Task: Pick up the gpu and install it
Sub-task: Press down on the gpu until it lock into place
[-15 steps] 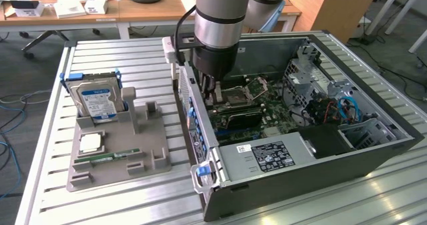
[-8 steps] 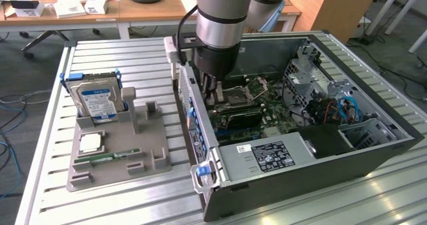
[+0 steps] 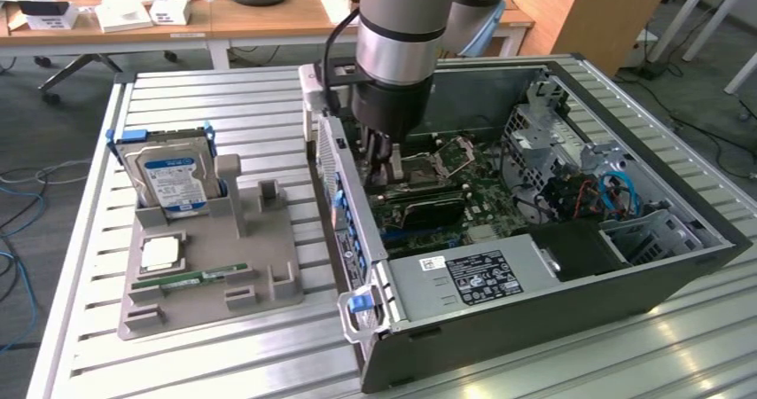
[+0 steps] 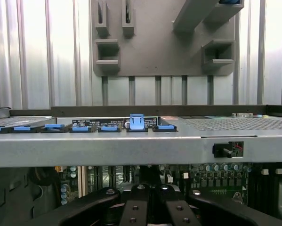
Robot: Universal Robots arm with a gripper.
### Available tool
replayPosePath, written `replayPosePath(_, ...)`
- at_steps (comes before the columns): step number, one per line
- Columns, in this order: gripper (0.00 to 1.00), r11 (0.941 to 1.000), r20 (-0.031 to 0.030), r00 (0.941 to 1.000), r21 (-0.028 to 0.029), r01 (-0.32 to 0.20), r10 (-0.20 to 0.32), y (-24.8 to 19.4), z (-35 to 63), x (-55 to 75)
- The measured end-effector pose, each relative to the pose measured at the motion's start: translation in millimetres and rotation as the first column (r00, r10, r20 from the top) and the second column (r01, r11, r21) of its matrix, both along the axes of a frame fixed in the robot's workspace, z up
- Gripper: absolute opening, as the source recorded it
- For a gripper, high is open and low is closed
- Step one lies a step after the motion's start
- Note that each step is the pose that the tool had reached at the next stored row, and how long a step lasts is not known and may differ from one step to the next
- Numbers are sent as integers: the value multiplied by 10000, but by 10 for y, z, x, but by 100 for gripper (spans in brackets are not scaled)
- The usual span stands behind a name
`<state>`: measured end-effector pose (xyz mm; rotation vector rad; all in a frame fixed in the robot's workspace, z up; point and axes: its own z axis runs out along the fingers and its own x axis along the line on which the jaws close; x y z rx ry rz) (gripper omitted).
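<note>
Black and flat, the gpu (image 3: 424, 209) sits low inside the open computer case (image 3: 662, 266), on the green motherboard (image 3: 473, 195). It runs out from the case's slotted rear wall, the wall that faces the grey parts holder (image 3: 272, 248). Your gripper (image 3: 386, 173) is down in the case right at that rear end of the card, the arm coming straight down from above. The fingers are drawn together; from the exterior view you cannot tell whether they pinch the card's edge or just rest over it.

In the wrist view, the gripper (image 4: 150, 193) shows its black fingers (image 4: 133, 205) side by side over the board, with the case's rear wall across the middle and a row of blue clips (image 4: 137, 122) along its top.

Further along the case floor, the power supply (image 3: 467, 279) with its label fills the near corner.

Out on the ribbed aluminium table (image 3: 213, 355), beside the case, the holder carries the silver hard drive (image 3: 172, 182) upright at its far end. A square processor (image 3: 159, 253) lies flat nearer the front, and the green memory stick (image 3: 190, 277) lies just before it. The upright slots in the holder's middle stand bare.
</note>
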<state>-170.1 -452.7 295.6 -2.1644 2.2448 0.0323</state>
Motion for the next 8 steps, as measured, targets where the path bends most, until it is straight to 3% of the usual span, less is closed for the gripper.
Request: replayPosePath(8,11,10000,0,10000,0,-2,2,0,0,157)
